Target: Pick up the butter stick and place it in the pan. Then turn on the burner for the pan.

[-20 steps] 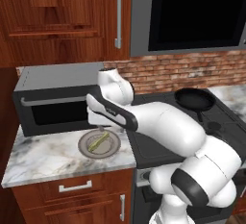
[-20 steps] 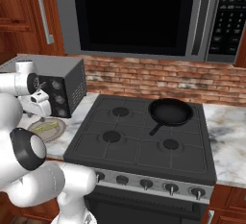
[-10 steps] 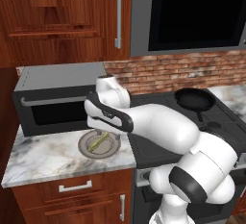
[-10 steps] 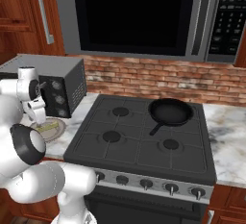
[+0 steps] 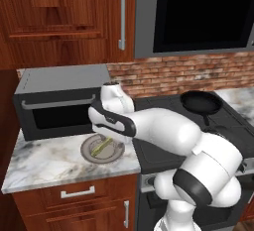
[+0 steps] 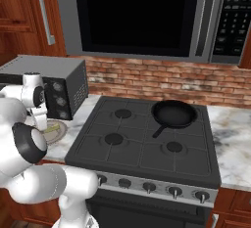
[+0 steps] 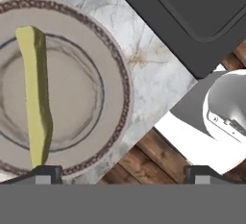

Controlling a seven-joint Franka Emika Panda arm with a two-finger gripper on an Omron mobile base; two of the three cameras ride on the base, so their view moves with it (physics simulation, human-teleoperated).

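The butter stick (image 7: 37, 98) is a slim pale yellow-green bar lying on a round grey-beige plate (image 7: 120, 74) on the marble counter left of the stove. In the left base view the butter stick (image 5: 102, 145) lies on the plate (image 5: 89, 151), directly under my hand. My gripper (image 7: 122, 175) hangs open just above the plate, its left fingertip (image 7: 45, 172) close to the stick's near end and nothing between its fingers. The black pan (image 5: 201, 102) sits on the stove's back right burner, far from the hand; the right base view shows the pan (image 6: 174, 113) with its handle pointing forward.
A grey toaster oven (image 5: 57, 101) stands on the counter right behind the plate. The black stove (image 6: 142, 144) adjoins the plate's counter, with a row of knobs (image 6: 147, 187) on its front. Wood cabinets hang overhead. The counter's front edge lies close to the plate.
My hand has come down a little toward the plate and the butter stick. The pan and the plate have stayed put.
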